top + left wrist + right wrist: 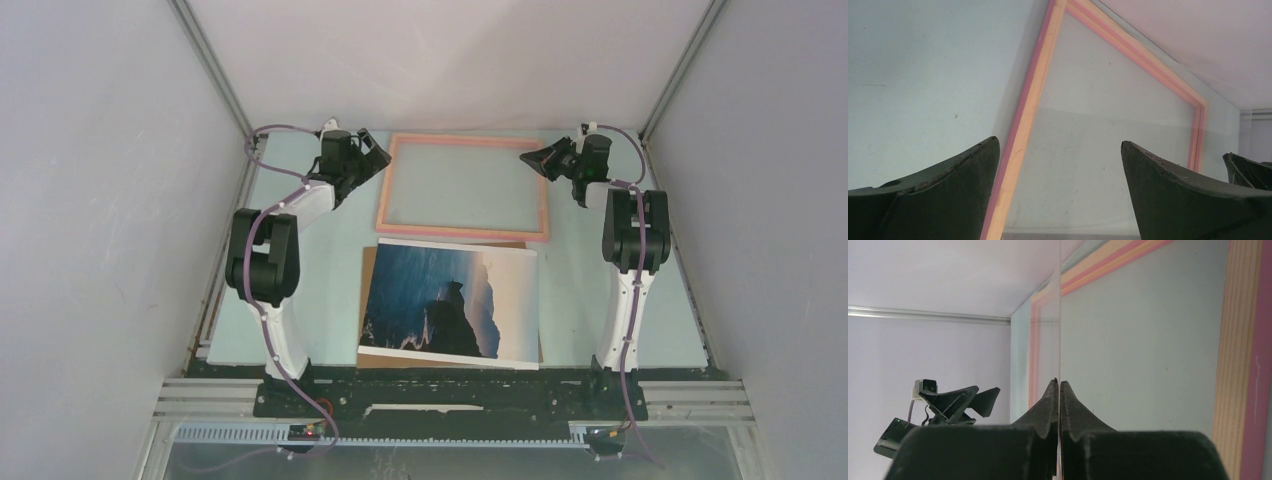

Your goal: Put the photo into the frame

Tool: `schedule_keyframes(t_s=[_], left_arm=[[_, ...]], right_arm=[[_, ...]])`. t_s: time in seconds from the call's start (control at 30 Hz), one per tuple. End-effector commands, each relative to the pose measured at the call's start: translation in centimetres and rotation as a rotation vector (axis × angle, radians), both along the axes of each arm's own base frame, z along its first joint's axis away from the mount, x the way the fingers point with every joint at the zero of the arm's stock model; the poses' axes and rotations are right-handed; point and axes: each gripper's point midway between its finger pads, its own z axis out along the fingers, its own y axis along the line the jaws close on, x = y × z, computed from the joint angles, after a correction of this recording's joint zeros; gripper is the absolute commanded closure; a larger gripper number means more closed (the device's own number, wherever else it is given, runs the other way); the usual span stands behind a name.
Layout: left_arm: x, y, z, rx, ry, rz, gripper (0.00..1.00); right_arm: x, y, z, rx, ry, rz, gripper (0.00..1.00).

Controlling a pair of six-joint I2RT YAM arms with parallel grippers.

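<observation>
The photo (pixel 450 300), just the one, lies face up at lower centre of the overhead view. It is a thin rectangular paper print with a dark rock silhouette, deep blue on its left and pale white mist on its right. It sits a little askew on one flat brown backing board (pixel 368 262), which peeks out at the print's upper left and right edges.

Above it, at upper centre, there is one frame (pixel 460 232). It is a large open rectangle with a thin salmon-pink and orange border, flat on the pale teal table (pixel 330 300), and its lower bar runs just beside the photo's top edge. The photo is outside the frame.

There are two arms, white with black joints, and two claws, each with two dark, matte, wedge-shaped fingers. The left gripper (pixel 375 150) is at the frame's upper left corner, its fingers spread wide apart. In its wrist view the frame's side bar runs up between them, and nothing is gripped.

The right gripper (pixel 1060 382) is at the frame's upper right corner, fingers pressed tight together. A hair-thin glossy edge rises straight from between the tips, so they look clamped on one clear pane (pixel 1060 315), seen edge-on. Whether that pane is lifted off the frame cannot be told.
</observation>
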Motion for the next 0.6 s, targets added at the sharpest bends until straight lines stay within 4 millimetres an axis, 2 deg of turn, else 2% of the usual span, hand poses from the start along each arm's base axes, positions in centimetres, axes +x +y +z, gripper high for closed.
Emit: schedule_keyframes(t_s=[0.0,0.57], left_arm=[[0.96,-0.09,2.31,-0.029,-0.064,0.002,0.0],[0.96,-0.15,2.35,-0.03,-0.067,-0.002,0.0]], right_arm=[[0.32,-0.73,1.77,-0.03,-0.061,-0.022,1.0],[-0.13,-0.33,1.05,-0.024,-0.039,0.002,1.0]])
